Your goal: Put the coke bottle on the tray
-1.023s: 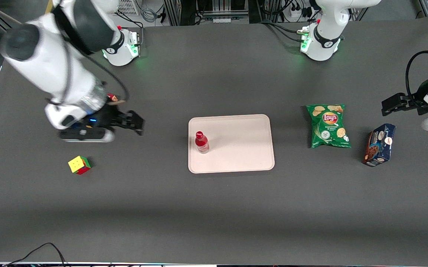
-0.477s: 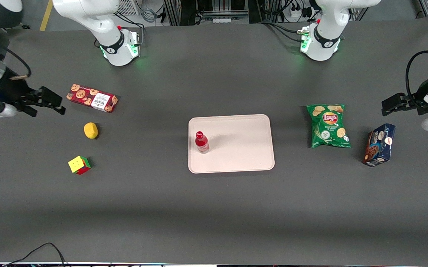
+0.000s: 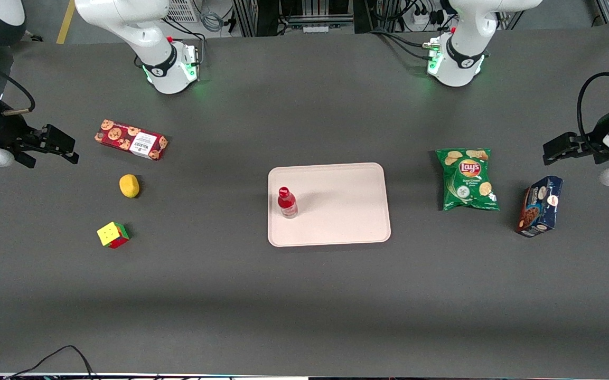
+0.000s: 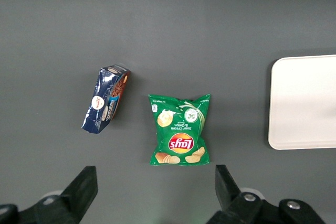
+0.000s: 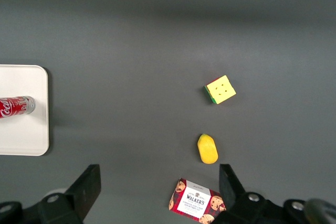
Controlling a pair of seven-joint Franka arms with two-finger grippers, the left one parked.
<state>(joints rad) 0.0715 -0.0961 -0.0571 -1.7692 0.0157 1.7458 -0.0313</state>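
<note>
From my remote station: the tray (image 3: 336,203) sits mid-frame on the table (image 3: 304,295); my gripper (image 3: 53,145) hangs at the front view's left edge, fingers spread and empty; the coke bottle (image 3: 286,201) stands upright on the tray's left side.

Red coke bottle (image 3: 287,201) upright on beige tray (image 3: 346,211), near working-arm-side rim.

one bottle (image 3: 287,202), one tray (image 3: 346,211), two boxes (image 3: 131,139)
</note>
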